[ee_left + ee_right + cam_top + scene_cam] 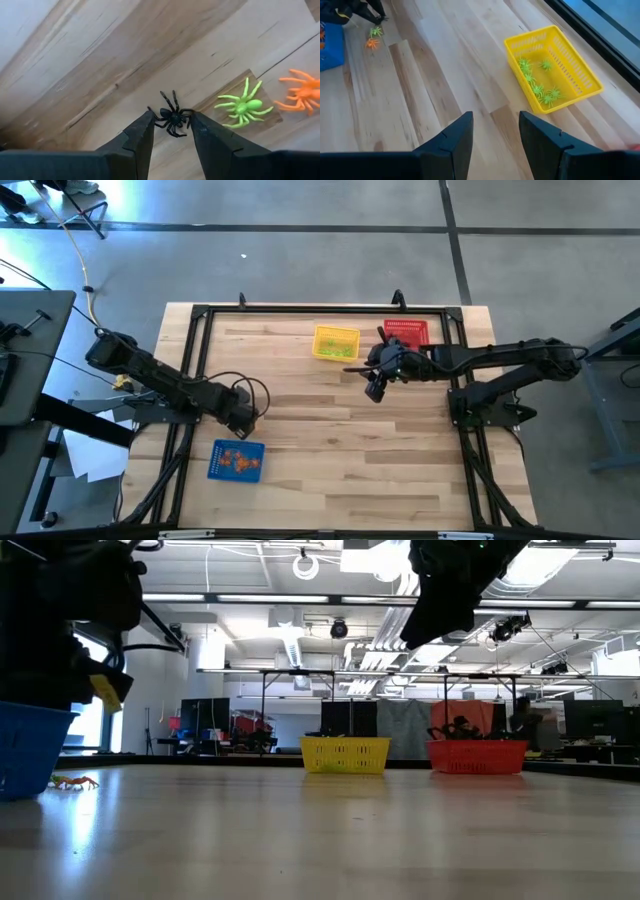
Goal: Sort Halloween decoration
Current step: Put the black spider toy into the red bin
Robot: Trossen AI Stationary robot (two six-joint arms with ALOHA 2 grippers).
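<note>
Pick step: left gripper [172, 131] jaws open astride black spider [171, 116], apparently ungripped; close next, right gripper [495, 131] open, idle

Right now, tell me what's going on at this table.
The left end effector is down at the tabletop with its fingers on either side of a black spider, beside a green spider and an orange spider. The right end effector hangs open and empty near the yellow basket, which holds green spiders.
</note>
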